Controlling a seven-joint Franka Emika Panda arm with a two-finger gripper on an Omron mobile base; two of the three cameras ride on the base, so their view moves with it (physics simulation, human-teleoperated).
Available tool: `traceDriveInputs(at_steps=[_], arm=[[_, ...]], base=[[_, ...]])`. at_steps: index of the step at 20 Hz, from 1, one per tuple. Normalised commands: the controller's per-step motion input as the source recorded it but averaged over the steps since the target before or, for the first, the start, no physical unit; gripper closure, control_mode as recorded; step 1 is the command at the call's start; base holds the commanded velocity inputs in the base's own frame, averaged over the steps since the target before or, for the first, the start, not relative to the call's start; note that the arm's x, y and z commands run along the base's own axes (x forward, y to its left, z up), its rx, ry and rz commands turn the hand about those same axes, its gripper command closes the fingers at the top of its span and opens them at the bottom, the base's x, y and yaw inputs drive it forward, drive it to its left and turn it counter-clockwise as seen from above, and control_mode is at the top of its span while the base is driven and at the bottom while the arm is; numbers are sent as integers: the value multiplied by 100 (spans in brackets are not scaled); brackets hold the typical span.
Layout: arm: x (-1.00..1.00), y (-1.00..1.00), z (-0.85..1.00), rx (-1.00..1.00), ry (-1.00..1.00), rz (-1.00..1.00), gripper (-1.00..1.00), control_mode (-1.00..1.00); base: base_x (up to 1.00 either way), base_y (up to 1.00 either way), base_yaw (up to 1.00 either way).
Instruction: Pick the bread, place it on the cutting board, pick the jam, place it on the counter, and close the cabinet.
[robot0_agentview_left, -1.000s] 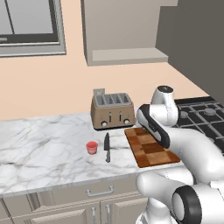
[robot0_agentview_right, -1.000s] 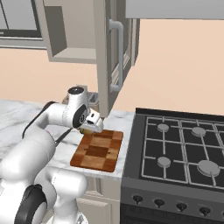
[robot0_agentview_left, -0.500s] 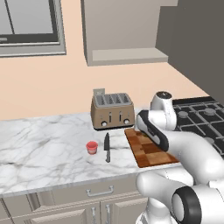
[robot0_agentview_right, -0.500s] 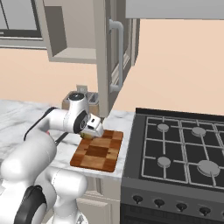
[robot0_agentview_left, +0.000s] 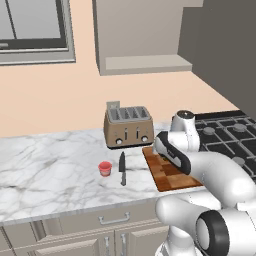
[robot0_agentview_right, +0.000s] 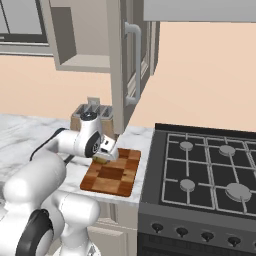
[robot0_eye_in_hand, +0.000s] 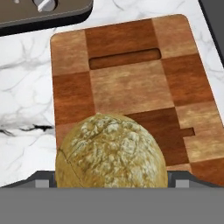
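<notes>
Gripper (robot0_agentview_right: 106, 153) hangs low over the far-left part of the rectangular checkered wooden cutting board (robot0_agentview_right: 117, 172), its jaws spread wide on either side of the small round golden-brown loaf of bread (robot0_eye_in_hand: 111, 153). In the hand view the loaf sits right between the finger mounts, above the board's far part; whether the fingers press it or it already rests on the wood I cannot tell. Most of the board beyond the loaf lies bare, up to the slot handle near its far edge.

That board lies on the white grey-veined marble counter (robot0_agentview_left: 55, 165), its right edge close to the black gas stove (robot0_agentview_right: 210, 175) and its far end near the tan four-slot toaster (robot0_agentview_left: 128, 126). Left of the board rest a black-handled knife (robot0_agentview_left: 122, 168) and, just beyond it, the small squat red jam jar (robot0_agentview_left: 105, 168), with open marble further left. Overhead, the beige-grey wall cabinet door (robot0_agentview_right: 122, 65) stands open, projecting above the board.
</notes>
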Motion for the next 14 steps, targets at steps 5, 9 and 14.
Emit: traceDriveInputs(at_steps=[5,9,14], arm=[[7,0,-19,0,3,0,100,-100],[8,0,-17,0,2,0,100,-100],[3,0,-17,0,2,0,100,-100]], base=[[0,0,0],[0,0,0],[0,0,0]])
